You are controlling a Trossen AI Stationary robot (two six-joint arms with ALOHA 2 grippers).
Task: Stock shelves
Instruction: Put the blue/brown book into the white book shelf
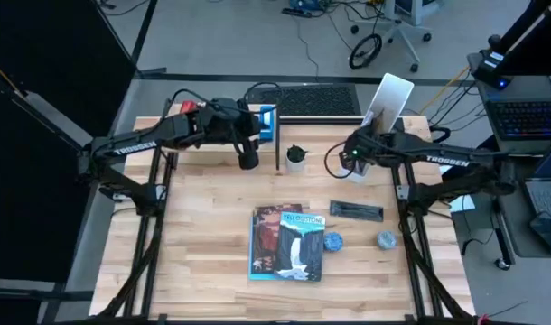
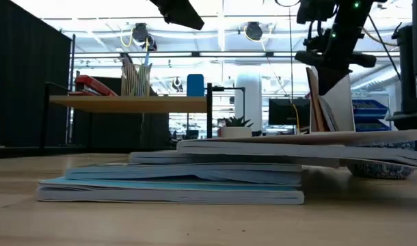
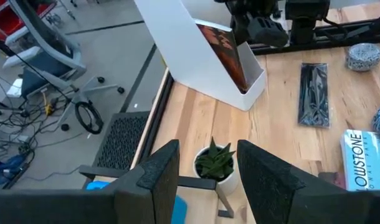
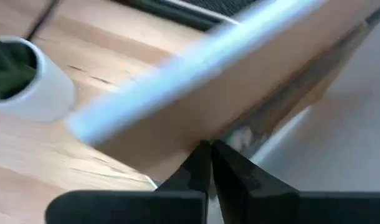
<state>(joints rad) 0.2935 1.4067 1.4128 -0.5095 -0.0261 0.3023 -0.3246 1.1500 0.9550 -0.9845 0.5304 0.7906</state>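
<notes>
The low wood shelf (image 1: 217, 126) (image 2: 126, 103) stands at the table's far left and carries a red stapler (image 2: 92, 85), a pen cup (image 2: 135, 78) and a blue item (image 1: 268, 122). The white file holder (image 1: 388, 101) (image 3: 202, 50) at the far right has a brown-covered book (image 3: 230, 53) leaning inside. My left gripper (image 1: 248, 159) (image 3: 207, 171) hovers open above the shelf's right end, with a small potted plant (image 3: 215, 163) on the table below its fingers. My right gripper (image 1: 355, 155) (image 4: 211, 152) is shut at the file holder's near end. My right gripper's shut fingertips (image 4: 202, 158) stand right at the lower edge of a tan panel (image 4: 240, 93) beside the holder's white wall (image 4: 289, 134). I cannot tell whether they touch or pinch it. My left gripper touches nothing.
A stack of books (image 1: 289, 242) (image 2: 195, 181) lies at the table's middle near side. A flat black packet (image 1: 355, 210) and two small round patterned items (image 1: 333, 241) (image 1: 387, 239) lie to its right. A keyboard (image 1: 303, 97) sits beyond the far edge.
</notes>
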